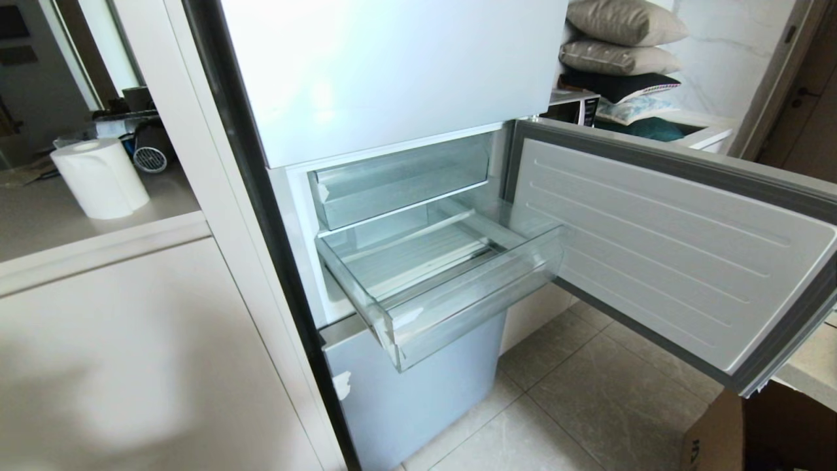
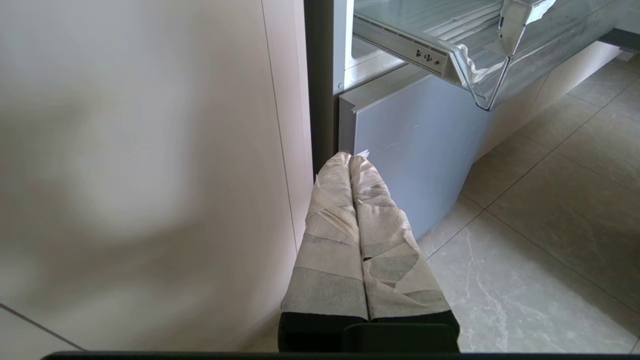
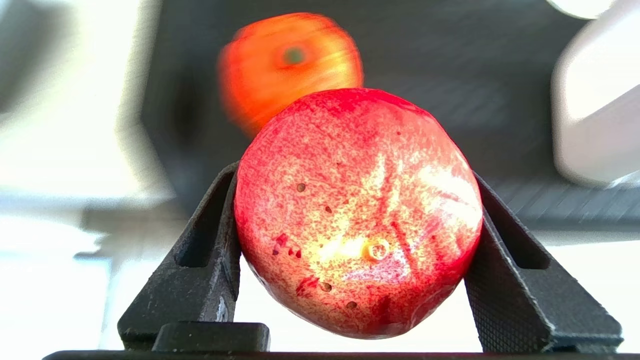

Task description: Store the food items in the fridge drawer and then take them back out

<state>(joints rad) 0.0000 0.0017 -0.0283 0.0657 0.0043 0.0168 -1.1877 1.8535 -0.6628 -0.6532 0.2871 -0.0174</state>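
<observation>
1. At the far left of the head view, a roll of white paper towel [image 1: 101, 178] stands upright on a pale counter [image 1: 78, 226], with a dark round appliance [image 1: 152, 149] just behind it.
2. Below the counter, a plain cream cabinet front [image 1: 144, 366] fills the lower left.
3. The left gripper [image 2: 352, 159] is out of the head view; its own wrist view shows it low beside that cabinet front, its two tape-wrapped fingers [image 2: 330, 235] pressed flat together and holding nothing.
4. In the middle stands the fridge [image 1: 392, 72], its upper door closed.
5. Under that door, an upper clear drawer [image 1: 402, 180] sits pushed in.
6. Just below it, the fridge drawer [image 1: 471, 304] is pulled out over the tiled floor [image 1: 588, 392], its ribbed floor bare, with a white tape scrap [image 1: 407, 318] at its front left corner.
7. A grey lower door [image 1: 418, 386] is closed beneath it.
8. To the right, the middle compartment's door [image 1: 667, 248] is swung wide open, its ribbed inner face showing.
9. Behind it, cushions [image 1: 621, 39] are stacked.
10. A cardboard box [image 1: 752, 432] sits at the lower right corner.
11. The right gripper [image 3: 357, 220] appears only in its wrist view: its black jaws clamp the red fruit [image 3: 357, 210] on both sides.
12. The orange-red fruit [image 3: 290, 65] lies blurred beyond it on a dark surface [image 3: 450, 85]; where that surface is relative to the fridge cannot be told.
</observation>
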